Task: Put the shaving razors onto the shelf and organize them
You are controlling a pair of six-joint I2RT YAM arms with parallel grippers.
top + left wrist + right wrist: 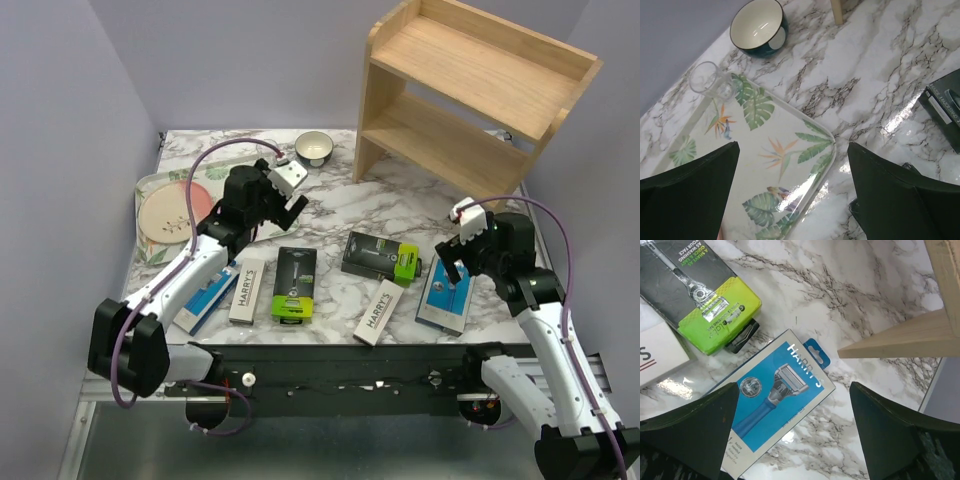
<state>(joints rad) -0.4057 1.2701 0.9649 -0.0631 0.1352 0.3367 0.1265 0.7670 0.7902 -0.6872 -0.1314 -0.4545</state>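
Right hand (793,390) is closest to the lens, fingers (690,430) spread wide with nothing in them, hanging right over a blue pack (775,410) that lies flat on the counter (865,290) near the foot of the shelf (470,60). Left hand (792,146) is spread too, also holding nothing, and it's up over the corner of the tray (790,130) with the bowl (757,25) beyond it, so nowhere near a razor.

All six packs are down on the counter in a loose row along the near side: black boxes (296,283), white boxes (247,290), and the second blue pack (205,295) half tucked under the left arm. None on the shelf yet.

Handling guess: these look light and stiff, just card and plastic, but glossy, so probably a bit slippery. They lie flat, so I'd pinch across the narrow width, on the long edges around the middle, not the hang-tab end, which looks flimsy. The blue pack looks wide for the fingers, so it might need a tilt or a nudge first. Squeezing too hard could dent the card.
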